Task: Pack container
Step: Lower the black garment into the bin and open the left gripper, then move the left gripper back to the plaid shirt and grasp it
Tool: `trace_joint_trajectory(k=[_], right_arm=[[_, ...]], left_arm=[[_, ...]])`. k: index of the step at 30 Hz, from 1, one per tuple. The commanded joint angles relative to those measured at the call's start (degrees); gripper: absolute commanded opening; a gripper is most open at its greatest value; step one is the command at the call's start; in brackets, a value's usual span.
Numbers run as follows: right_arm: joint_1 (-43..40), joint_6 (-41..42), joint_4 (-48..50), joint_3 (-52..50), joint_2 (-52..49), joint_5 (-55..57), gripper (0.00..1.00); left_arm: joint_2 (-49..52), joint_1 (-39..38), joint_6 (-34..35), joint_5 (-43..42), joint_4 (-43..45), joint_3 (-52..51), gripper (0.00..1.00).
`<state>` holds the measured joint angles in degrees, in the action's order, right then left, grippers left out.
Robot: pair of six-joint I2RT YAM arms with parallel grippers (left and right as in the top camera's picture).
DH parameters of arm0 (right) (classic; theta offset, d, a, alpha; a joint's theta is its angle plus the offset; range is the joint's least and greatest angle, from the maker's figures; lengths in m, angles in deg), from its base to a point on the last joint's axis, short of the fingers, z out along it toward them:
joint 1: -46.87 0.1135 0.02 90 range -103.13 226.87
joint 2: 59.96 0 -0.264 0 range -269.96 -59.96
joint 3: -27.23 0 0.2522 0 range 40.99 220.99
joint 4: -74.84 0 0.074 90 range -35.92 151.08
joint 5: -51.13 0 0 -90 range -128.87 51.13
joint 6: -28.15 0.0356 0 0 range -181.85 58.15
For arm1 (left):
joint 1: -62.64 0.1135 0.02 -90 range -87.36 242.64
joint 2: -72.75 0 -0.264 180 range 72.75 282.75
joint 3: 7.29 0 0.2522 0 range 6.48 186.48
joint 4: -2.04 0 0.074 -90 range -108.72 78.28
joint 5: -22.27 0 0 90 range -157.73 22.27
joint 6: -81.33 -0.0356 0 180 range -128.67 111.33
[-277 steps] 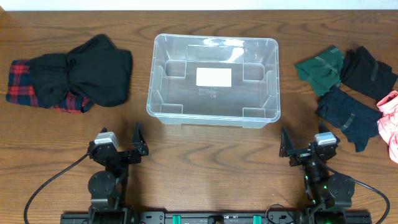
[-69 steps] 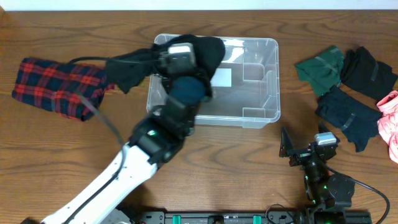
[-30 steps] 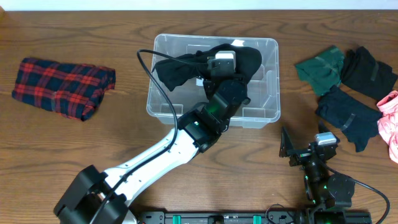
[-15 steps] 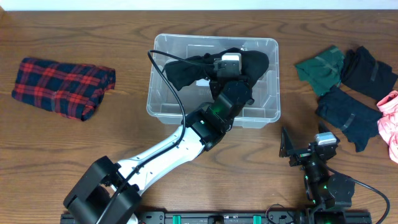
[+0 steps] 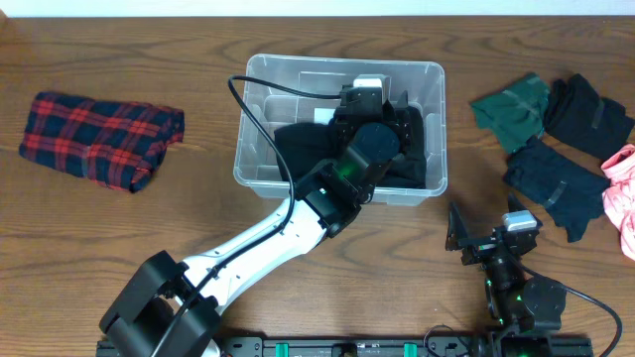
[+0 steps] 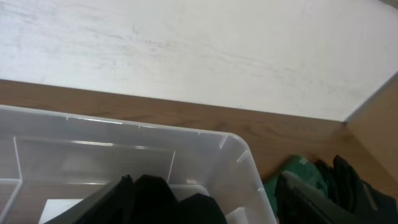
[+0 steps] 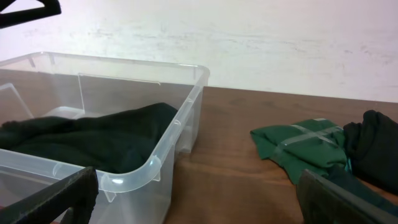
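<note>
Overhead: left end effector [image 5: 377, 107] above container [image 5: 288, 65] interior, jaws partly open, black garment [image 5: 298, 146] lying beneath.

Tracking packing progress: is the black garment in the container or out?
In: the black garment lies inside the container, within its walls and below the rim.

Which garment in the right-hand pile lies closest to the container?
The dark green garment, nearest the container's right wall; the black garment, navy garment and pink garment all lie farther right.

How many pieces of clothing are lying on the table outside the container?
5: plaid garment left of the container; green garment, black garment, navy garment and pink garment clustered to its right. Others may hide underneath.
</note>
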<state>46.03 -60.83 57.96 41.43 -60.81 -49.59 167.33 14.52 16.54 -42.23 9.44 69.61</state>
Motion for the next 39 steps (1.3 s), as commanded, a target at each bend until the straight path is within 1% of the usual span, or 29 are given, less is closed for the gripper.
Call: trace_joint_trajectory(k=[1,5,8,12,15,21,25,27,28,30,34,35,39], right_arm=[[-0.26,0.66,-0.11,-0.13,0.42,-0.24,0.99],[-0.26,0.63,-0.11,-0.13,0.42,-0.26,0.99],[-0.26,0.63,-0.11,-0.13,0.42,-0.24,0.99],[-0.26,0.63,-0.11,-0.13,0.42,-0.24,0.99],[-0.26,0.66,-0.11,-0.13,0.42,-0.26,0.99],[-0.26,0.63,-0.11,-0.13,0.42,-0.24,0.99],[-0.26,0.63,-0.11,-0.13,0.42,-0.24,0.99],[-0.26,0.63,-0.11,-0.13,0.42,-0.26,0.99],[-0.26,0.63,-0.11,-0.13,0.42,-0.24,0.99],[-0.26,0.63,-0.11,-0.13,0.42,-0.24,0.99],[-0.26,0.63,-0.11,-0.13,0.42,-0.24,0.99],[-0.26,0.66,-0.11,-0.13,0.42,-0.24,0.99],[-0.26,0.63,-0.11,-0.13,0.42,-0.24,0.99]], left_arm=[[-3.13,-0.02,-0.98,1.03,-0.98,1.40,0.73],[-6.34,0.00,-1.70,1.07,-4.90,1.40,0.73],[-9.66,0.00,-3.43,1.05,-9.49,1.40,0.73],[-14.45,0.63,-5.29,1.05,-18.23,1.40,0.73],[-17.73,2.05,-5.27,1.03,-25.57,1.40,0.73],[-21.62,6.25,-5.29,1.01,-36.70,1.68,0.73],[-24.02,12.37,-5.29,0.07,-46.82,4.61,0.74],[-24.87,17.46,-5.31,-0.33,-53.77,7.69,0.79],[-24.98,18.56,-5.38,-0.50,-54.99,8.31,0.81],[-25.05,23.54,-6.86,-1.40,-59.14,10.64,0.86],[-24.65,33.64,-10.91,-2.58,-60.81,11.47,0.92],[-24.11,36.30,-12.33,-2.62,-60.87,11.47,0.93],[-20.70,42.95,-17.09,-2.60,-60.94,11.47,0.95]])
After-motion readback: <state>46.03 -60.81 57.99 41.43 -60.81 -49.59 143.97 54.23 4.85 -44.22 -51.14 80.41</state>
